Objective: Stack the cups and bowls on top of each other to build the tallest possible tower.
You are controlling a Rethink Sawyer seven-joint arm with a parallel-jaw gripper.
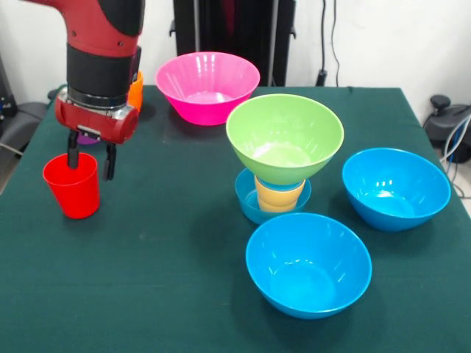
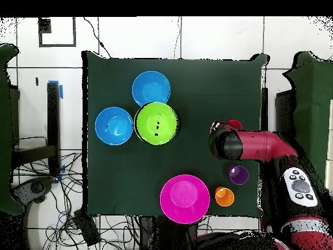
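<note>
My gripper (image 1: 91,163) hangs over the red cup (image 1: 70,190) at the table's left in the front view. One finger (image 1: 73,156) reaches inside the cup's rim and the other stays outside its right wall, with the jaws apart. The cup stands upright on the cloth. The tower stands mid-table: a small blue bowl (image 1: 247,203) holds a yellow-orange cup (image 1: 278,198), and a green bowl (image 1: 285,136) sits on top. From overhead the green bowl (image 2: 157,122) hides the rest of the tower, and the arm (image 2: 250,144) covers the gripper.
A pink bowl (image 1: 208,84) stands at the back. Two large blue bowls (image 1: 396,187) (image 1: 307,263) sit right and front of the tower. An orange cup (image 1: 136,88) and a purple cup (image 2: 239,174) stand behind the arm. The green table (image 1: 162,250) ends close left of the red cup.
</note>
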